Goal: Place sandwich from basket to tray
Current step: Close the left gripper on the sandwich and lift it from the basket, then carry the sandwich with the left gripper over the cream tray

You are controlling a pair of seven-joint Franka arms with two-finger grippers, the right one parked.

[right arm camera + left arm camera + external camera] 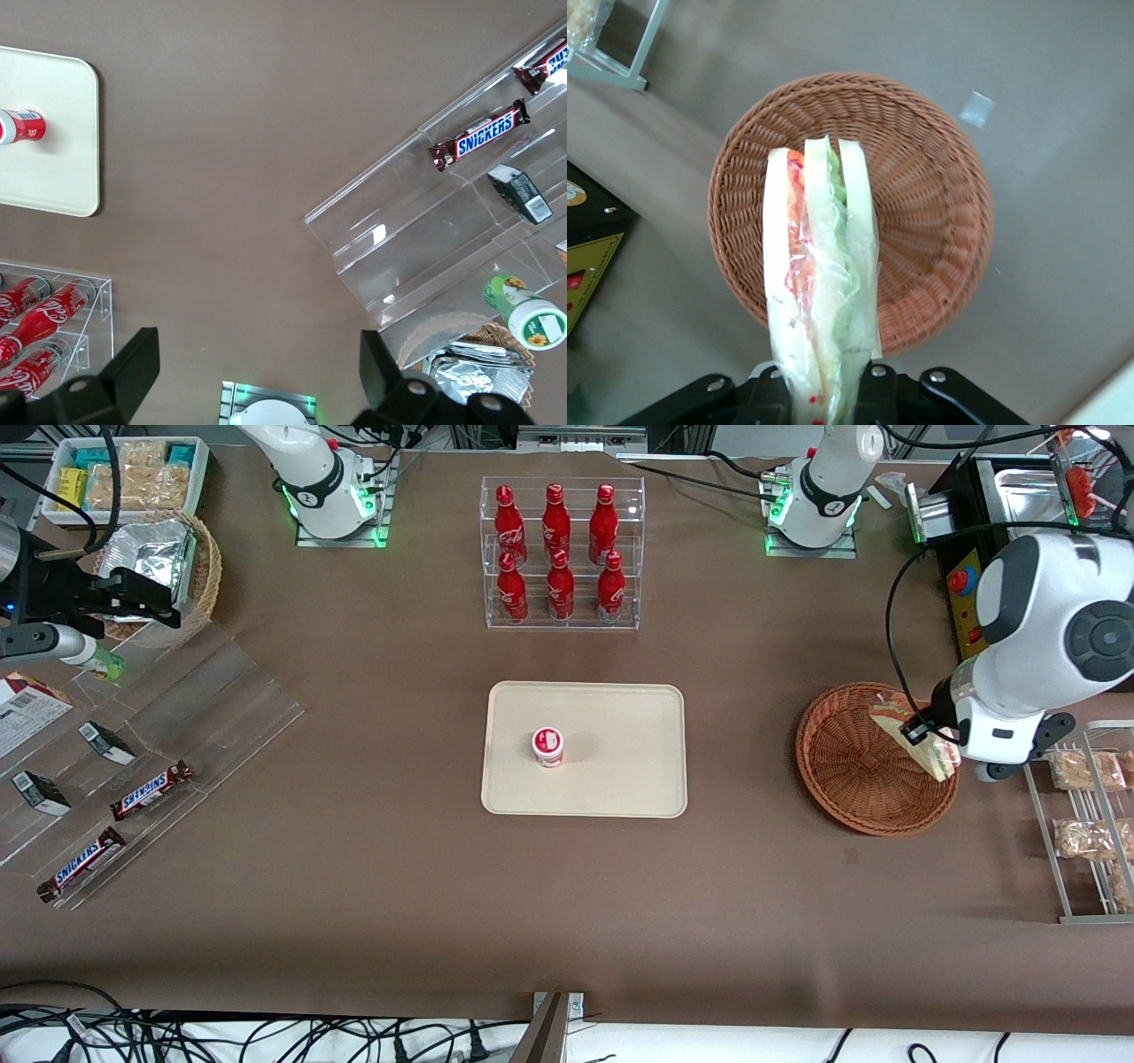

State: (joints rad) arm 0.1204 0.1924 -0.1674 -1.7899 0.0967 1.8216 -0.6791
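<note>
Wrapped sandwich clamped in my end effector [921,735], held over the basket.

The clear-wrapped triangular wedge sandwich [819,274], white bread w/ red & green filling, hangs in my grip above the round reddish-brown woven wicker basket [930,190] at the working arm's end of the counter. The flat cream-beige rectangular tray [620,726] sits well apart mid-counter, w/ a small red-and-white cup [547,746] on it.
</note>
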